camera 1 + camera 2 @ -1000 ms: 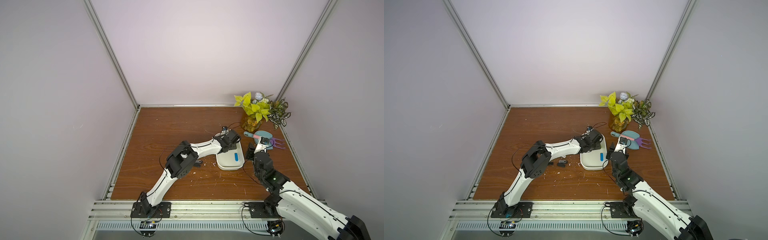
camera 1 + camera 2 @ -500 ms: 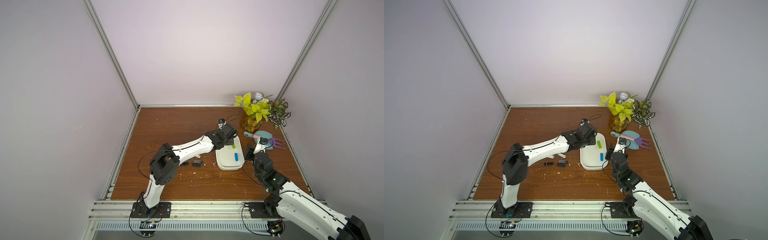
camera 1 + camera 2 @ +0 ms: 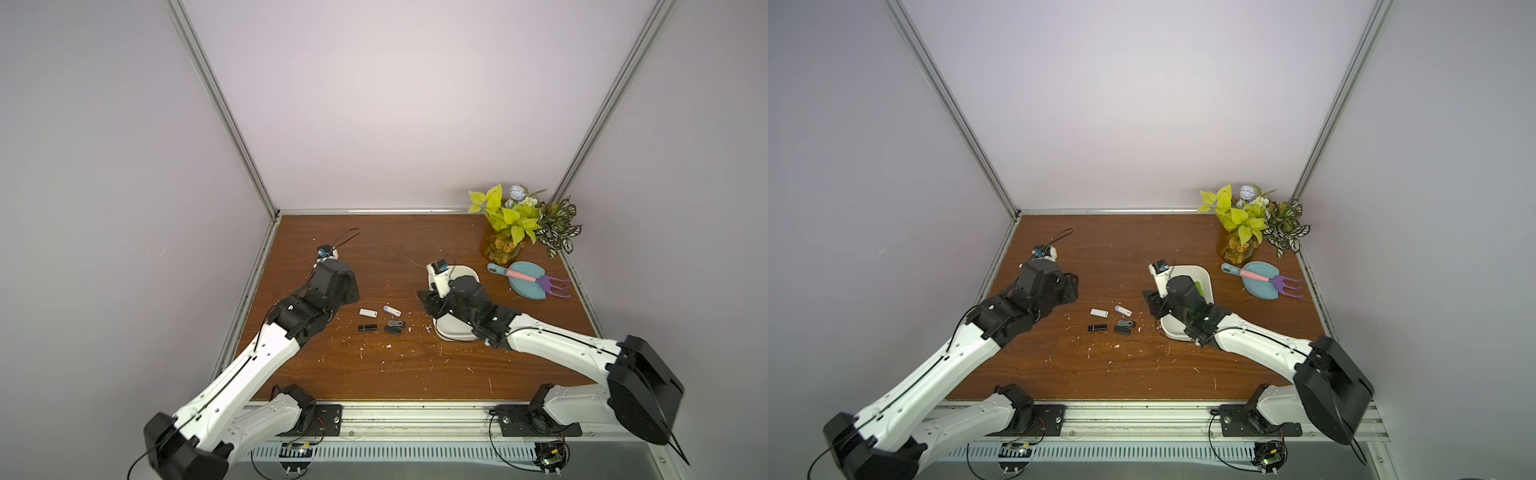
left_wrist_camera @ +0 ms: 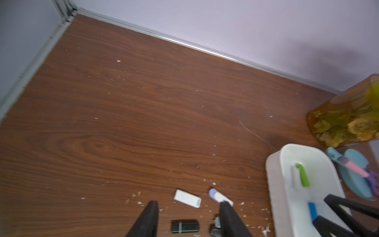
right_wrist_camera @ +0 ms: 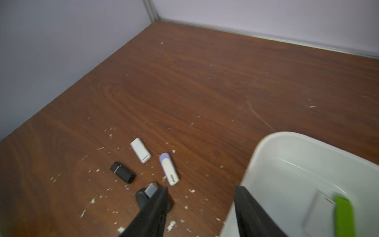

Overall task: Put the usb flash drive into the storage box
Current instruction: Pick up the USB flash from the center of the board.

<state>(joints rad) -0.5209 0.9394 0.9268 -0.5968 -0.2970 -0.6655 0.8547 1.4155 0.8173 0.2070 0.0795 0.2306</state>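
Observation:
Several usb flash drives lie on the wooden table left of the storage box: a white one (image 3: pixel 368 312), a white one with a blue cap (image 3: pixel 392 310), a black one (image 3: pixel 368 328) and a grey swivel one (image 5: pixel 151 189). The white storage box (image 3: pixel 1206 282) holds a green drive (image 4: pixel 303 175) and a blue drive (image 4: pixel 312 210). My left gripper (image 4: pixel 188 203) hangs open over the loose drives, holding nothing. My right gripper (image 5: pixel 201 188) is open too. Both its fingers are by the left rim of the box.
An amber vase with plants (image 3: pixel 505 245) stands in the back right corner. A teal scoop (image 3: pixel 528 286) with a pink-handled purple fork lies right of the box. White crumbs are scattered round the drives. Walls close in the table on three sides.
A green drive still lies in the box. My left arm has pulled back from the box to the left and its jaws have widened. The right gripper has swung left over the box and opened wider.

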